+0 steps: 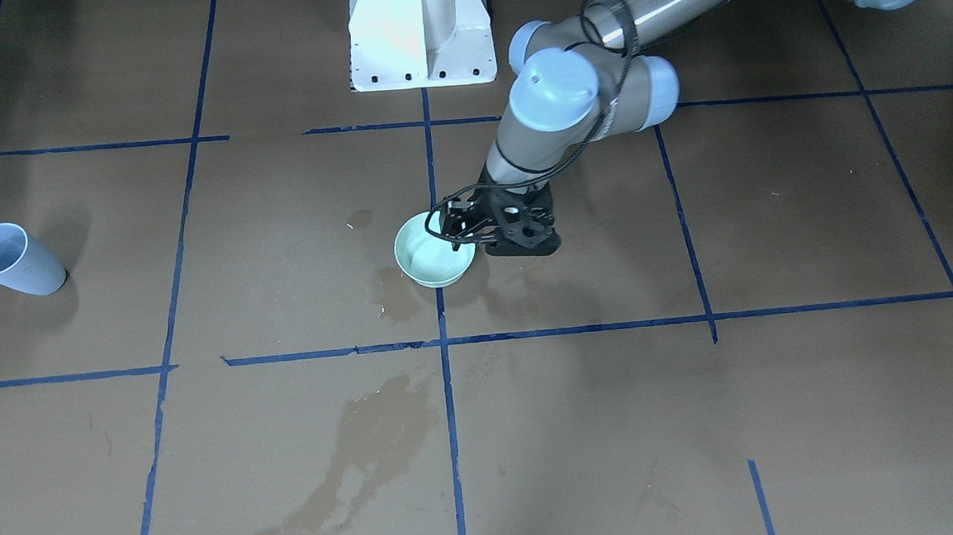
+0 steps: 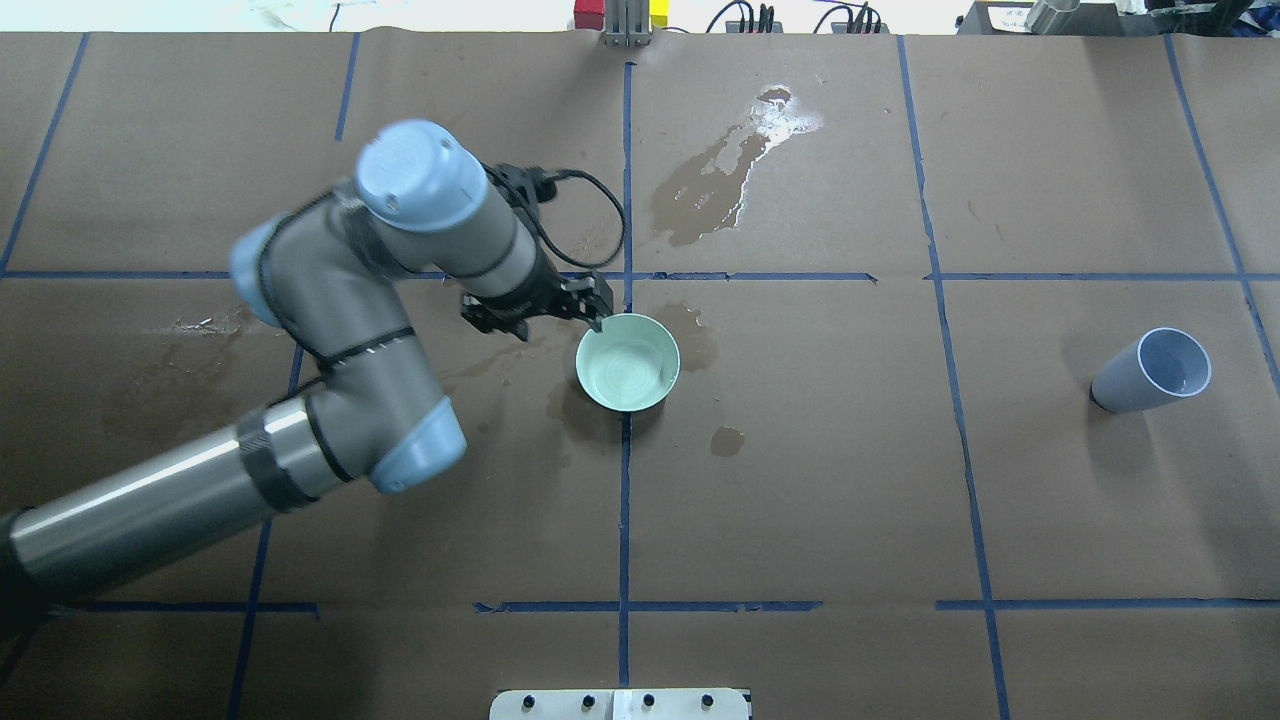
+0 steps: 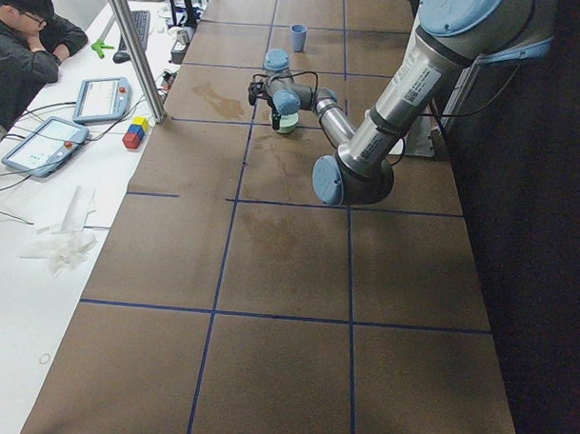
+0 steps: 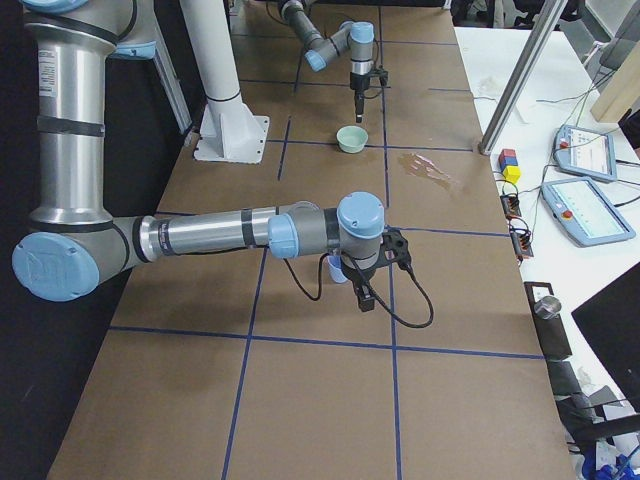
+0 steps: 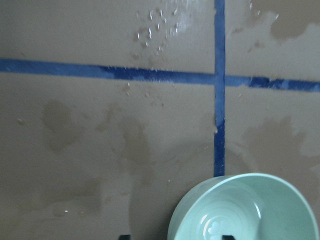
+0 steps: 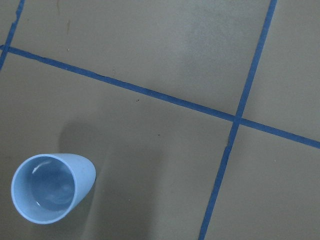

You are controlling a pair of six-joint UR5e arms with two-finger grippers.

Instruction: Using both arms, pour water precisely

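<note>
Overhead exterior: left end effector (image 2: 596, 308), fingers parted and empty, straddles the mint bowl (image 2: 628, 362) rim, centre; right end effector (image 4: 365, 300) cannot be judged. Water (image 6: 47, 195) sits in the blue cup (image 2: 1125, 385), far right. A skewed pinch could tip the bowl.

A robotics laboratory is indicated: robot arms (image 4: 200, 235) are extended over a table (image 3: 288, 265) papered in brown and gridded with blue tape (image 2: 624, 500). Beside the table, a teach pendant (image 3: 102, 98) is laid on a white bench (image 3: 20, 293) and an operator (image 3: 24, 46) is seated.
</note>
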